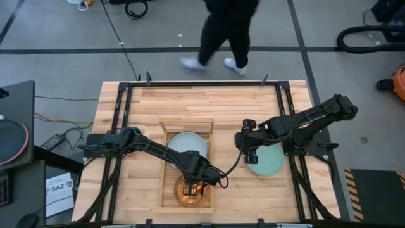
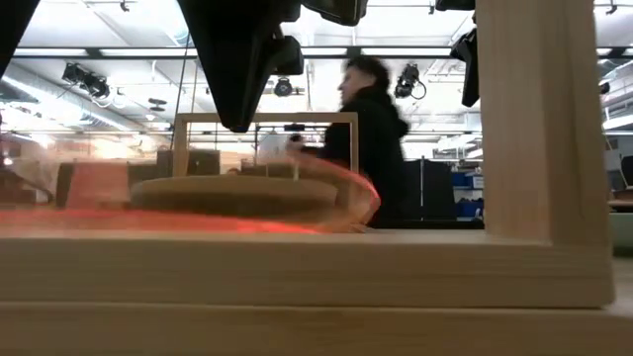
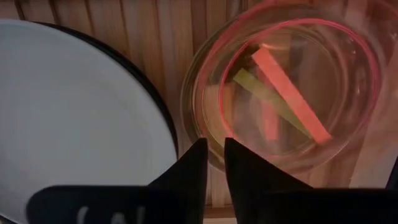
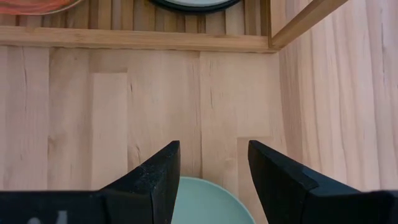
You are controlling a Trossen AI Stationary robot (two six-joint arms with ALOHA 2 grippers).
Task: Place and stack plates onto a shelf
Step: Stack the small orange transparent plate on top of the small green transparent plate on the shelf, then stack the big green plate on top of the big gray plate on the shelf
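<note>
Seen from above, the left gripper (image 1: 190,188) hangs over the near end of the wooden shelf (image 1: 166,166), directly above a small translucent orange plate (image 1: 190,193) that lies on the slatted base. In the left wrist view its two dark fingers (image 3: 194,163) stand just slightly apart above the orange plate (image 3: 292,87); they do not pinch it, and it lies free below. Beside the orange plate, at the far end of the shelf, sits a pale blue-white plate (image 1: 187,145) with a dark rim showing beneath it (image 3: 149,87). The right gripper (image 1: 250,154) is poised over the plank tabletop (image 1: 266,104) just right of the shelf, its fingers (image 4: 155,171) about half open and empty above the edge of a mint green plate (image 1: 267,160) lying flat on the table. A person in dark clothing and white shoes (image 1: 221,31) walks past on the grey floor beyond the table.
</note>
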